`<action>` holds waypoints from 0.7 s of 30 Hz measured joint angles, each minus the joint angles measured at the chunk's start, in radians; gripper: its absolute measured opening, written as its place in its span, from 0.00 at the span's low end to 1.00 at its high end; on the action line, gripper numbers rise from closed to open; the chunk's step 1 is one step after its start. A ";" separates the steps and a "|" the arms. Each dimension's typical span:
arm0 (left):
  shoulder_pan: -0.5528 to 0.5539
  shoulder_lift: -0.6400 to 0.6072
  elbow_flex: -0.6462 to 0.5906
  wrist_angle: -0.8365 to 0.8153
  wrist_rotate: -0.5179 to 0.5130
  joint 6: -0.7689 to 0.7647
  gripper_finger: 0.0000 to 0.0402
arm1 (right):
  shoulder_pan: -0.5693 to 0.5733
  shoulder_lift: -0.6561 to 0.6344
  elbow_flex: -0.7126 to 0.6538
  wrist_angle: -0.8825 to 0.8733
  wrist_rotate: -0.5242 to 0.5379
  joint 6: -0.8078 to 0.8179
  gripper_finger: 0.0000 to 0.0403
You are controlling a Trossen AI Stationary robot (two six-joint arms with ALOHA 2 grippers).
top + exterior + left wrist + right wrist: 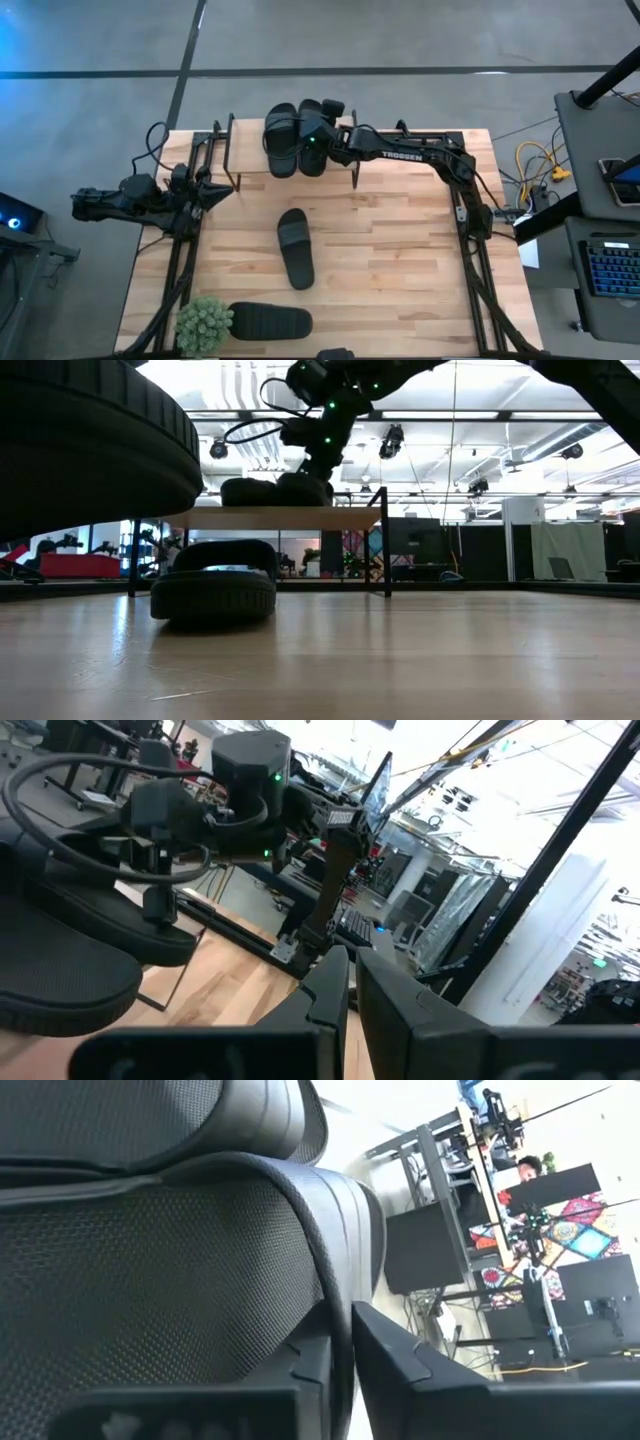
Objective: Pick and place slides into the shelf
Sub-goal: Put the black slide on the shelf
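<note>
Black fingers of the right gripper (318,135) are pinching the strap edge of a sandal (312,152) on the shelf (270,517) top, the gap between them narrow (only the strap's thickness). A second sandal (281,139) is lying just beside it on the same board. A third sandal (295,248) is resting mid-table, and a fourth (268,322) near the plant (205,322). The left gripper (215,192) is waiting at the table's left edge, fingers nearly together.

Two black arms, white TROSSEN lettering, green lights, looping black cables.
</note>
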 joint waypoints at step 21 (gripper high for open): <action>0.000 -0.001 0.000 0.000 0.001 0.001 0.03 | 0.001 -0.002 0.004 -0.090 0.000 0.012 0.29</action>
